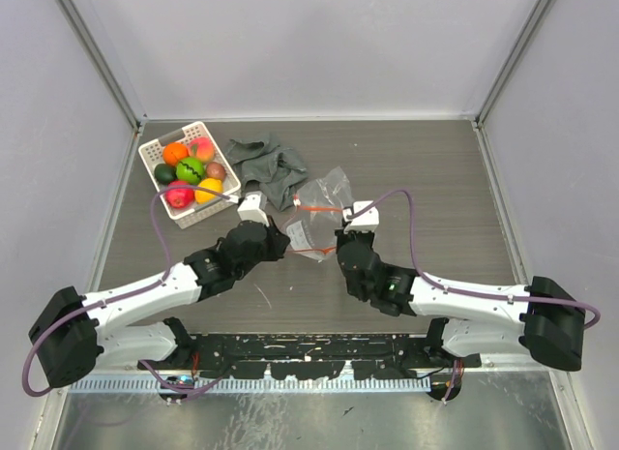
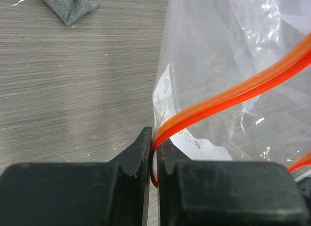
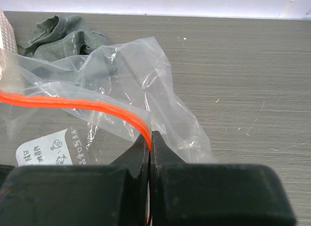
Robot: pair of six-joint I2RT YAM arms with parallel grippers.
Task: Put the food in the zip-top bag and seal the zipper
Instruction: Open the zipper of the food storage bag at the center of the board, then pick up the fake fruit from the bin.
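The zip-top bag is clear and wrinkly and is held up above mid-table between my two grippers. It is empty. My left gripper is shut on the zipper, the red-orange strip, partway along one lip; the left wrist view shows the jaws pinching it. My right gripper is shut on the same zipper partway along its other lip, as the right wrist view shows. The bag bulges beyond the jaws. The food, several coloured toy fruits, sits in the basket at the back left.
The white lattice basket stands at the back left corner. A crumpled grey cloth lies just behind the bag, also in the wrist views. Walls enclose the table on three sides.
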